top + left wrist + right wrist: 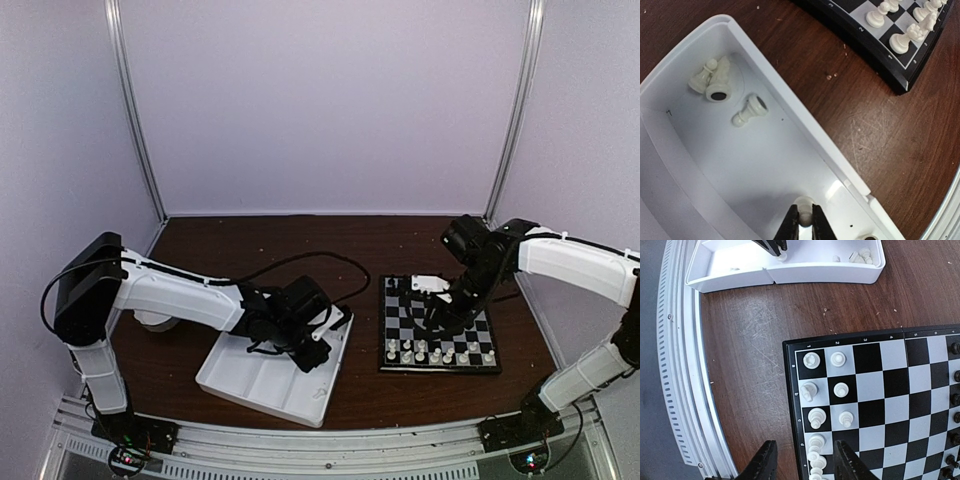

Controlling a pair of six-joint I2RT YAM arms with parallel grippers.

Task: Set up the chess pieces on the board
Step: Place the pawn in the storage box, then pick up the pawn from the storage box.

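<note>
The left gripper (804, 216) is down inside the white tray (765, 165). Its two fingers are almost together. They pinch one small white piece (803, 202) right at their tips. That piece sits on the tray floor, close to the tray wall.

Farther ahead of these fingers, and a bit to their left, three loose pieces (715, 82) lie in the corner of the same part of the tray. Two of them touch each other. The third one lies on its side just beside them.

The board (900, 75) is past the tray wall, ahead of the left fingers and off to their right. It lies on the brown table (840, 125) and does not touch the tray.

The right gripper (805, 445) hangs over one edge of the board. Its fingers stand wide apart with nothing in them. Below the gap between the fingers, white pieces (816, 442) stand in a line on the edge squares. Just ahead of the fingers, more of them stand in two short rows, one on each square. Black pieces (955, 375) stand along the far side of the board, off to the right of this gripper. The tray is well ahead of the right fingers, with bare brown table between it and the board.
</note>
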